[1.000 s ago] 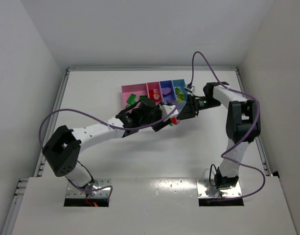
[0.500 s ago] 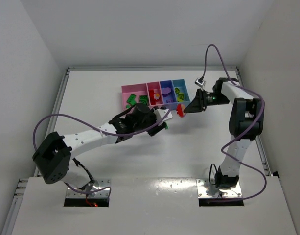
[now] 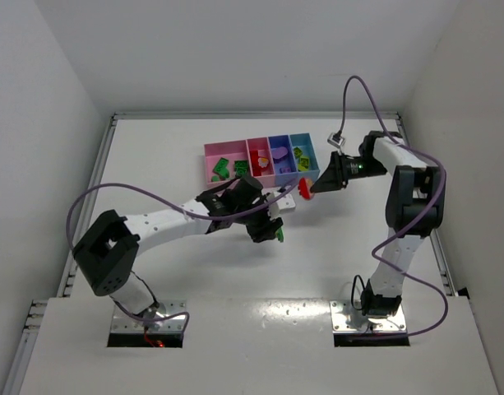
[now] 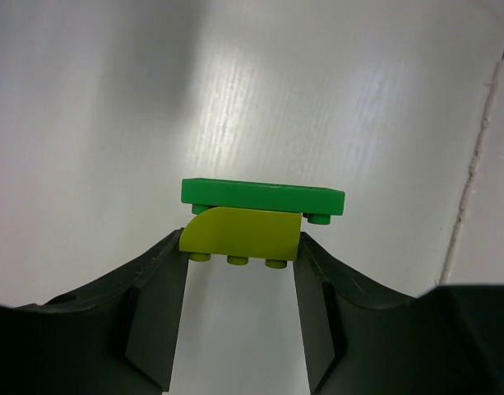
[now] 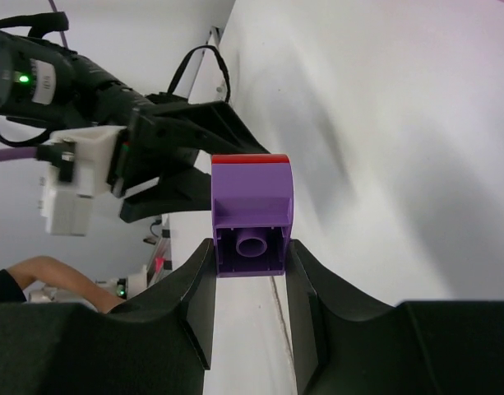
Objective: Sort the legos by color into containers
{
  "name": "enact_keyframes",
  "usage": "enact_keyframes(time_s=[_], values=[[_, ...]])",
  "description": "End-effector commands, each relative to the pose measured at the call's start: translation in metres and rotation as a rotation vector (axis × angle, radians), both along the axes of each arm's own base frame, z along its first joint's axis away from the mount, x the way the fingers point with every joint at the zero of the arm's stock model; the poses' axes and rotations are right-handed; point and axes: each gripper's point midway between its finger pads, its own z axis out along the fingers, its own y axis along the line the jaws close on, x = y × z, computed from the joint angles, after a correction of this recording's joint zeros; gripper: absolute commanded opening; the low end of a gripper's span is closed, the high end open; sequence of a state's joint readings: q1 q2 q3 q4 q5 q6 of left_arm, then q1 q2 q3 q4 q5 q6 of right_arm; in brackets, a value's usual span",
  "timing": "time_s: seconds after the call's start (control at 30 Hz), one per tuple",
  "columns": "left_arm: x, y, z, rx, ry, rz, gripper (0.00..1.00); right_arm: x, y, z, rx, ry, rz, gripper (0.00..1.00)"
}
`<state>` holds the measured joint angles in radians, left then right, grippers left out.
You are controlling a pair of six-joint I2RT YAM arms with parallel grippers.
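1. Containers (image 3: 212, 155): a row of four joined bins, just off the fingertips of the right gripper (image 3: 311, 188) and somewhat farther from the left gripper (image 3: 272, 230). Green legos lie in the wide pink bin and red ones in the narrow pink bin.
2. Left gripper: the jaws are clamped on the flanks of a lime block (image 4: 242, 234), held above bare table (image 3: 169, 164) and well short of the bins.
3. Right gripper: the jaws are clamped on the side walls of a purple block (image 5: 252, 218), whose hollow underside faces back toward the wrist.
4. Green plate (image 4: 264, 196): sits on the lime block beyond the left fingertips, not touched by either finger.
5. Red plate (image 5: 250, 159): caps the purple block at its far end, clear of the right fingers.
6. Judgement: each hand carries two colours joined. The step is done well only if each plate is pulled off before release. The free hand should pinch the exposed plate while the holding hand keeps a firm grip, and each piece should be released low over its matching bin.
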<state>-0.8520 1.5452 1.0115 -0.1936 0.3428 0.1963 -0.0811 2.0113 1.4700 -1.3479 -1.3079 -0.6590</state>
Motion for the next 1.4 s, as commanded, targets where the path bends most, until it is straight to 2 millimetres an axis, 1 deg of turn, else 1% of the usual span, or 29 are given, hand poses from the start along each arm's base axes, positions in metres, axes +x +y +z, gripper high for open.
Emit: enact_keyframes(time_s=[0.0,0.03,0.07,0.1,0.13,0.17,0.2,0.23,0.27,0.3,0.4,0.47,0.6,0.63,0.87,0.97,1.07,1.1,1.17,1.2,1.23,1.27,1.3,1.33,1.37], values=[[-0.020,-0.008,-0.011,0.021,0.138,-0.058,0.38,-0.011,0.002,0.022,0.005,-0.061,0.013,0.01],[-0.020,-0.007,-0.016,0.037,0.153,-0.057,0.38,-0.012,0.002,0.021,-0.005,-0.060,0.016,0.01],[-0.017,-0.003,-0.023,0.052,0.179,-0.034,0.38,-0.012,0.002,0.021,-0.005,-0.060,0.016,0.01],[-0.018,-0.002,-0.031,0.068,0.193,-0.033,0.36,-0.013,0.002,0.021,-0.006,-0.067,0.016,0.01],[-0.014,0.000,-0.031,0.064,0.208,-0.006,0.36,-0.016,0.001,0.020,-0.014,-0.067,0.019,0.01],[-0.008,0.002,-0.034,0.060,0.218,0.018,0.34,-0.017,-0.001,0.018,-0.014,-0.055,0.010,0.01],[-0.005,0.000,-0.032,0.050,0.210,0.032,0.32,-0.017,-0.002,0.016,-0.025,-0.053,0.014,0.01],[-0.005,0.001,-0.034,0.049,0.209,0.032,0.32,-0.018,-0.005,0.016,-0.026,-0.061,0.005,0.01],[-0.001,0.006,-0.039,0.059,0.203,0.053,0.32,-0.022,-0.004,0.015,-0.025,-0.052,0.005,0.01],[0.004,0.006,-0.038,0.061,0.184,0.069,0.31,-0.022,-0.005,0.013,-0.035,-0.060,0.008,0.01],[0.007,0.008,-0.039,0.069,0.174,0.082,0.30,-0.026,-0.007,0.012,-0.033,-0.045,-0.001,0.01],[0.007,0.008,-0.043,0.076,0.180,0.082,0.30,-0.025,-0.010,0.014,-0.035,-0.054,-0.010,0.01],[0.008,0.007,-0.042,0.070,0.174,0.082,0.30,-0.025,-0.010,0.014,-0.035,-0.054,-0.010,0.01],[0.007,0.009,-0.045,0.080,0.175,0.089,0.30,-0.026,-0.011,0.012,-0.045,-0.053,-0.007,0.01],[0.009,0.008,-0.041,0.067,0.162,0.088,0.30,-0.028,-0.010,0.011,-0.044,-0.043,-0.007,0.01],[0.010,0.008,-0.041,0.069,0.165,0.102,0.30,-0.023,-0.011,0.012,-0.045,-0.054,-0.007,0.01],[0.011,0.010,-0.045,0.080,0.165,0.110,0.35,-0.023,-0.011,0.012,-0.045,-0.054,-0.007,0.01],[0.011,0.010,-0.045,0.080,0.165,0.110,0.38,-0.023,-0.011,0.012,-0.045,-0.054,-0.007,0.01],[0.010,0.010,-0.054,0.097,0.188,0.117,0.44,-0.021,-0.011,0.013,-0.046,-0.063,-0.007,0.01],[0.005,0.008,-0.058,0.092,0.214,0.094,0.53,-0.021,-0.011,0.013,-0.046,-0.063,-0.007,0.01],[0.001,0.006,-0.067,0.111,0.251,0.082,0.56,-0.021,-0.011,0.013,-0.046,-0.063,-0.007,0.01],[-0.005,0.009,-0.074,0.137,0.292,0.072,0.59,-0.022,-0.011,0.014,-0.045,-0.054,-0.007,0.01],[-0.010,0.007,-0.078,0.143,0.329,0.053,0.63,-0.022,-0.011,0.012,-0.044,-0.045,-0.007,0.01],[-0.011,0.008,-0.082,0.157,0.342,0.055,0.65,-0.022,-0.011,0.012,-0.044,-0.045,-0.007,0.01],[-0.012,0.007,-0.082,0.153,0.348,0.049,0.67,-0.022,-0.011,0.012,-0.044,-0.045,-0.007,0.01]])
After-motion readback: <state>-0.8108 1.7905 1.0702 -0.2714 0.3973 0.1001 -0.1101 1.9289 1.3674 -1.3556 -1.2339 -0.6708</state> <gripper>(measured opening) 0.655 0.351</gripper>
